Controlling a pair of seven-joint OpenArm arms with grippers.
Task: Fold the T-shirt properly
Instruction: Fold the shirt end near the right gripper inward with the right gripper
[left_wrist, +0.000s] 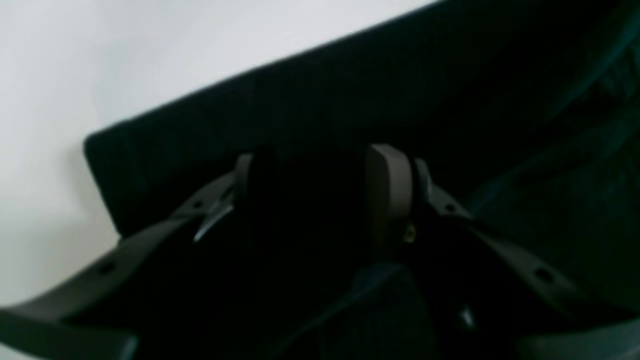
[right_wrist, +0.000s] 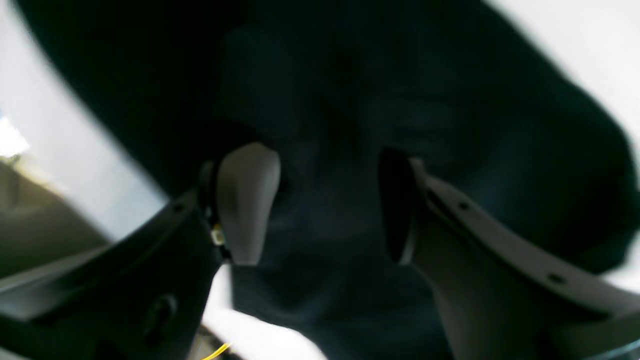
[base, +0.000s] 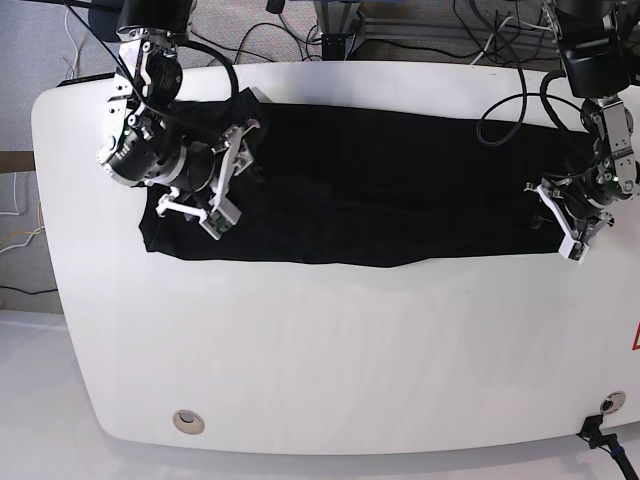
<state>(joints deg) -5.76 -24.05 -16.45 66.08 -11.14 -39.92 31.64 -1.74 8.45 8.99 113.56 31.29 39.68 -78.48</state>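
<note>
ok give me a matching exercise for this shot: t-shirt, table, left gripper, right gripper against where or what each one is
Things:
1. T-shirt
2. table
3. left gripper
4. right gripper

States:
A. white, rounded corners
B. at the shirt's end on the base view's right
C. black, lying in a long band
D. open above the shirt's end on the base view's left

Pairs: 1-C, 2-A, 3-B, 4-D

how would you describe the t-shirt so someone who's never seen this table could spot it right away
Look at the big white table with rounded corners. Across its far half lies one long black band of cloth, running nearly from one robot arm to the other: that is the T-shirt. It is the only dark, soft, flat thing on the white top, showing no print from above.
</note>
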